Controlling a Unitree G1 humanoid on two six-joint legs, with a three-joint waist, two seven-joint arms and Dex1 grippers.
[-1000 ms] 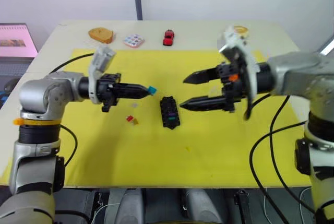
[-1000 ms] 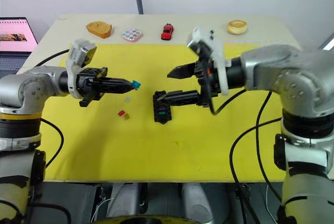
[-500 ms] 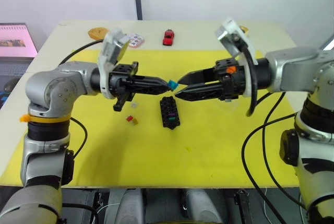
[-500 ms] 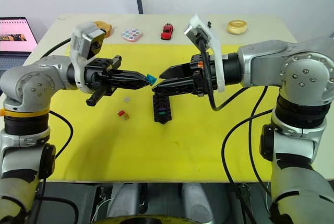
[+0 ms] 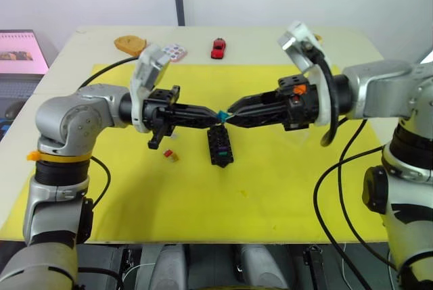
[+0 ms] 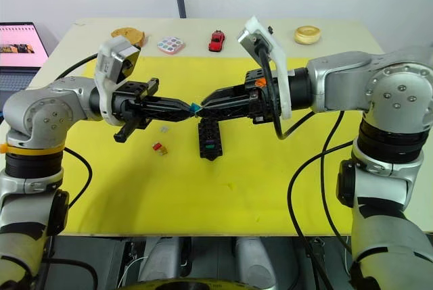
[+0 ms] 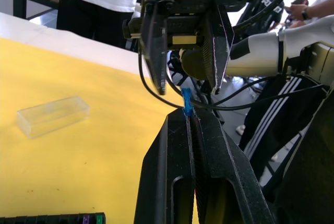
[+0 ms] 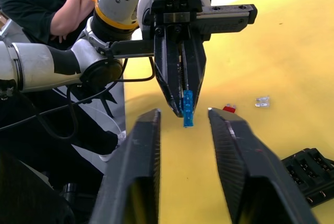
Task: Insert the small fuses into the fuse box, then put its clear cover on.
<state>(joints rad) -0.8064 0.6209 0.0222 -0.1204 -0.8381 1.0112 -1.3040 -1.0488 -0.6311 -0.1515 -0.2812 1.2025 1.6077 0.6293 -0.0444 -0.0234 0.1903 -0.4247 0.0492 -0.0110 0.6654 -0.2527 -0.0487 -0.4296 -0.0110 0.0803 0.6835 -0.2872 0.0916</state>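
Teal fuse clamped in left fingers, between right fingers held apart

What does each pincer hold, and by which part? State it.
The left pincer is shut on the teal fuse, gripping one end; the other end sticks out. The right pincer is open around it, holding nothing.

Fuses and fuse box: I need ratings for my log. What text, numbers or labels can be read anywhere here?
None can be read.
Teal fuse in the left end effector: no marking legible.
Fuse box: no label visible.
Laptop screen: too blurred to read.
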